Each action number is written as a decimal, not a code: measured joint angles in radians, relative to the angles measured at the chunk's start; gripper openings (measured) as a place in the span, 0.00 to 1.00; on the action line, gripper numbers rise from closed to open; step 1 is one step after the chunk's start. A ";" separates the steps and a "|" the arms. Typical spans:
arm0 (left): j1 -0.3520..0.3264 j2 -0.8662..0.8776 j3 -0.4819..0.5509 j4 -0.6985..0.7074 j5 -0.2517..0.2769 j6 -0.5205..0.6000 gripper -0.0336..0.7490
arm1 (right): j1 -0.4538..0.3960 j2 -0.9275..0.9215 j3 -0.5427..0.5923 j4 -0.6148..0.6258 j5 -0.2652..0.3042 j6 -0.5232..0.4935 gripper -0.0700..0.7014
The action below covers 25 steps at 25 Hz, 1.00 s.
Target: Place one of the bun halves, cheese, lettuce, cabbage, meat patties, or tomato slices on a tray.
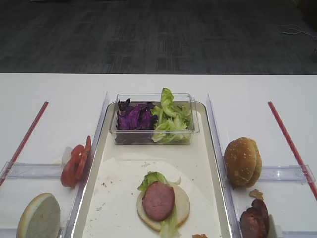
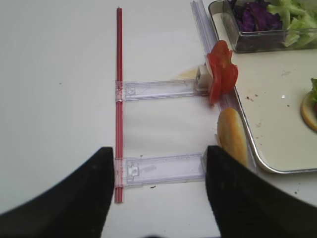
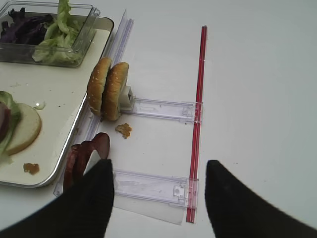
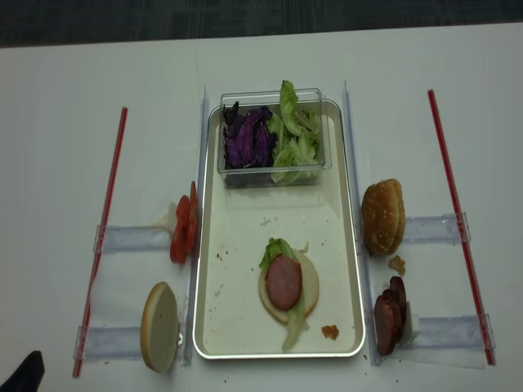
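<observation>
On the cream tray (image 1: 119, 173) lies a bun half (image 1: 182, 206) topped with lettuce (image 1: 151, 179) and a pink meat patty (image 1: 158, 201). More meat patties (image 3: 86, 151) stand on edge right of the tray, just ahead of my right gripper's (image 3: 158, 171) left finger. That gripper is open and holds nothing. Two sesame bun halves (image 3: 109, 89) stand farther up. Left of the tray are tomato slices (image 2: 221, 73) and a bun half (image 2: 232, 136), beside my open, empty left gripper (image 2: 159, 163). Cabbage (image 1: 134, 118) and lettuce leaves (image 1: 171, 119) fill a clear box. Cheese is out of view.
Clear plastic racks (image 3: 158, 110) (image 2: 158, 89) and red strips (image 1: 290, 141) (image 1: 27, 134) lie on the white table on both sides of the tray. Crumbs (image 3: 123, 130) lie near the buns and on the tray's near corner (image 4: 330, 331).
</observation>
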<state>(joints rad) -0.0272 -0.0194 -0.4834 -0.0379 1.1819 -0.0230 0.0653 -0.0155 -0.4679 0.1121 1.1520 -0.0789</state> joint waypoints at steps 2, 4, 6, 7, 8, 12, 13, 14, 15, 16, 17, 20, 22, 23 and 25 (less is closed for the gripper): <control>0.000 0.000 0.000 0.000 0.000 0.000 0.54 | 0.000 0.000 0.000 0.000 0.000 0.000 0.65; 0.000 0.000 0.000 0.000 0.000 0.000 0.54 | 0.000 0.000 0.000 0.000 0.000 0.000 0.65; 0.000 0.000 0.000 0.000 0.000 0.000 0.54 | 0.000 0.000 0.000 0.000 0.000 0.000 0.65; 0.000 0.000 0.000 0.000 0.000 0.000 0.54 | 0.000 0.000 0.000 0.000 0.000 0.000 0.65; 0.000 0.000 0.000 0.000 0.000 0.000 0.54 | 0.000 0.000 0.000 0.000 0.000 0.000 0.65; 0.000 0.000 0.000 0.000 0.000 0.000 0.54 | 0.000 0.000 0.000 0.000 0.000 0.000 0.65; 0.000 0.000 0.000 0.000 0.000 0.000 0.54 | 0.000 0.000 0.000 0.000 0.000 0.000 0.65; 0.000 0.000 0.000 0.000 0.000 0.000 0.54 | 0.000 0.000 0.000 0.000 0.000 0.000 0.65; 0.000 0.000 0.000 0.000 0.000 0.000 0.54 | 0.000 0.000 0.000 0.000 0.000 0.000 0.65; 0.000 0.000 0.000 0.000 0.000 0.000 0.54 | 0.000 0.000 0.000 0.000 0.000 0.000 0.65; 0.000 0.000 0.000 0.000 0.000 0.000 0.54 | 0.000 0.000 0.000 0.000 0.000 0.000 0.65; 0.000 0.000 0.000 0.000 0.000 0.000 0.54 | 0.000 0.000 0.000 0.000 0.000 0.000 0.65; 0.000 0.000 0.000 0.000 0.000 0.000 0.54 | 0.000 0.000 0.000 0.000 0.000 0.000 0.65; 0.000 0.000 0.000 0.000 0.000 0.000 0.54 | 0.000 0.000 0.000 0.000 0.000 0.000 0.65; 0.000 0.000 0.000 0.000 0.000 0.000 0.54 | 0.000 0.000 0.000 0.000 0.000 0.000 0.65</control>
<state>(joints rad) -0.0272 -0.0194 -0.4834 -0.0379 1.1819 -0.0230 0.0653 -0.0155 -0.4679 0.1121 1.1520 -0.0789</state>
